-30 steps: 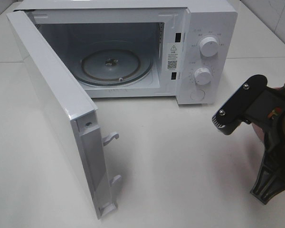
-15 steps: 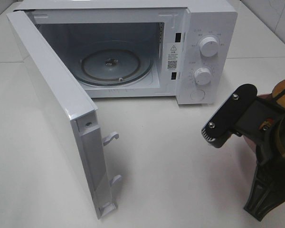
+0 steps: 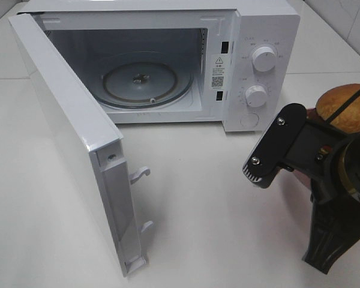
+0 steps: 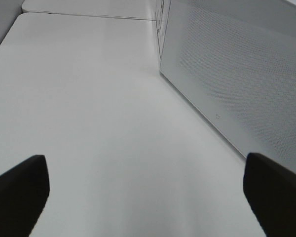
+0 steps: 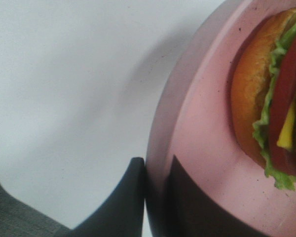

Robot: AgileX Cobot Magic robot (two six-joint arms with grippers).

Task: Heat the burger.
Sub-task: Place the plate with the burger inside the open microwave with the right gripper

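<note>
The burger lies on a pink plate, showing bun, lettuce, tomato and cheese. My right gripper is shut on the plate's rim, one finger below it and one on top. In the high view the burger's golden bun shows at the right edge behind my right arm, to the right of the microwave; the gripper's fingers are hidden there. My left gripper is open with nothing between its fingers, beside the outer face of the microwave door.
The microwave door is swung wide open to the left, reaching toward the front of the white table. The glass turntable inside carries nothing. Two knobs sit on the control panel.
My right arm has shifted left and a little toward the table's front, carrying the plate. The burger's bun has come into view at the right edge. The left gripper has not moved.
</note>
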